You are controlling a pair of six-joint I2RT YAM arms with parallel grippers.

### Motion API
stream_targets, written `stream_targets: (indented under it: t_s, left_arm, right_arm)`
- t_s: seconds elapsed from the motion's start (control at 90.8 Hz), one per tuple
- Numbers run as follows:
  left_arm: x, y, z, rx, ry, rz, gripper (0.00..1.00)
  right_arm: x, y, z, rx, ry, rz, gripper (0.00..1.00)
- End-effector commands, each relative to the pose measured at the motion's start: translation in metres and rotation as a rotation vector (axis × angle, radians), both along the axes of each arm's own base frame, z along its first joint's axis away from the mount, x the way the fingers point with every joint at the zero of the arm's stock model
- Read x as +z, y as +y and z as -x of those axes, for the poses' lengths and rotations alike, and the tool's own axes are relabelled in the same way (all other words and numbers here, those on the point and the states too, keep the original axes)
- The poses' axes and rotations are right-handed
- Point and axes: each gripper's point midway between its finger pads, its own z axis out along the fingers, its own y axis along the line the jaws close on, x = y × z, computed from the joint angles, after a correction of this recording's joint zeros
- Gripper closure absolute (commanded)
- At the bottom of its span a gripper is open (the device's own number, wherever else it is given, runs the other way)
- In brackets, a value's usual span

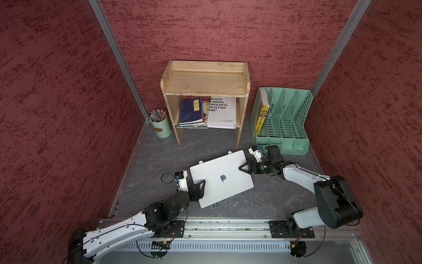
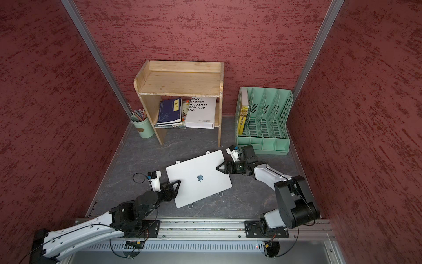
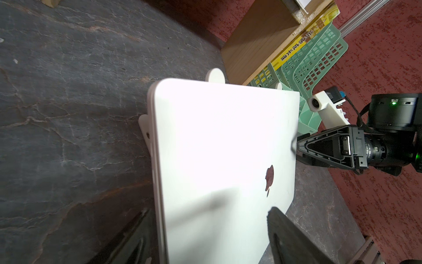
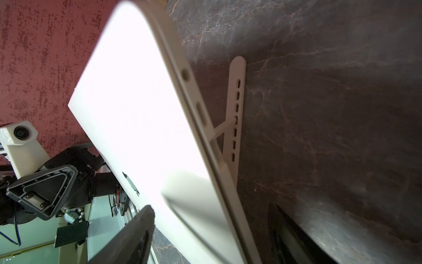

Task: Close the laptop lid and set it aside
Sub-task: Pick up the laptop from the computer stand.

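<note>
The left fingers [image 3: 296,240] stand apart, one above the laptop lid [image 3: 217,148] and one under the base, so one short edge of the laptop [image 1: 221,178] passes between them. They do not press on it yet: the gripper is still wide open. The right fingers [image 4: 127,240] take the opposite short edge in the same way. Here they look released, because a strip of dark table [image 4: 319,114] shows between the base and the lower finger.

The lid is shut, with the apple logo up. The laptop rests tilted on a white folding stand [image 4: 235,118], in the middle of the table. In both top views the feet of the stand show out from under it.

The relation that matters is the long axis. It runs slantwise across the table, from the left fingers on the near side to the right fingers on the far side. So each arm has its own short edge directly in front of it, and neither is clearly nearer. I judge the closing is done and the lift remains. Both grips should close together, otherwise the thin body may turn or slide off the stand. The green file rack [image 1: 280,121] is just beside the right arm and leaves little room there.
</note>
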Motion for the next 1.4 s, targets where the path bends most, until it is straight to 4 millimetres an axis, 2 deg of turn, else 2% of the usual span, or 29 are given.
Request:
stream_targets:
  t_s: [0.0,0.242,0.43,0.826,0.892,0.948,1.135,1.388]
  left_arm:
    - [-0.005,-0.003,0.003,-0.020,0.012,0.007,0.18]
    - [-0.027,-0.003,0.006,-0.018,0.053,0.018,0.18]
    - [-0.030,-0.002,0.003,0.006,0.035,0.054,0.20]
    - [-0.010,-0.013,0.001,-0.015,0.002,0.130,0.43]
    - [-0.005,-0.014,0.001,-0.023,0.002,0.134,0.46]
    - [0.000,-0.015,0.002,-0.031,-0.001,0.132,0.47]
    - [0.018,-0.014,0.003,-0.043,-0.016,0.129,0.54]
    - [0.036,-0.017,0.004,-0.066,-0.029,0.121,0.66]
  right_arm:
    - [-0.001,0.002,-0.002,0.001,-0.001,-0.031,0.21]
    - [-0.008,0.003,0.003,0.001,0.045,-0.043,0.28]
    - [-0.008,0.003,0.004,-0.003,0.056,-0.048,0.33]
    - [0.006,0.005,0.005,0.010,0.053,-0.064,0.51]
    - [0.008,0.005,0.005,0.010,0.057,-0.063,0.53]
    - [0.019,0.005,0.004,0.011,0.028,-0.072,0.55]
    - [0.034,0.006,0.004,0.013,0.004,-0.087,0.64]
    - [0.039,0.007,0.008,0.022,0.009,-0.102,0.74]
